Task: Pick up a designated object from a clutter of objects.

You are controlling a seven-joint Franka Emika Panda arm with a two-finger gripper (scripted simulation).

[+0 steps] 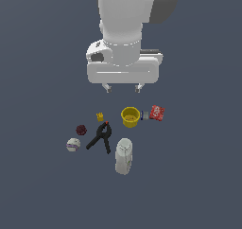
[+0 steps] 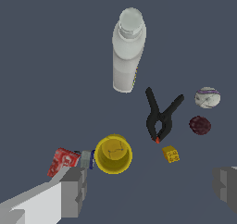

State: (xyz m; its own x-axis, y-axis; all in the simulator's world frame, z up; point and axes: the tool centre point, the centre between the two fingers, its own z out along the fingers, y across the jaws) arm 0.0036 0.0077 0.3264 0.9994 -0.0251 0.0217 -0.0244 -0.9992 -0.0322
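Dark grey floor (image 1: pixel 38 57), whitish ball (image 1: pixel 73 145) beside maroon ball (image 1: pixel 81 129), gripper (image 1: pixel 123 88) spread wide, labels unreadable.

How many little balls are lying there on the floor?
2. The whitish ball with a purple band lies farthest to the exterior view's left; the dark maroon ball sits close beside it, near the black clamp. None looks hidden.
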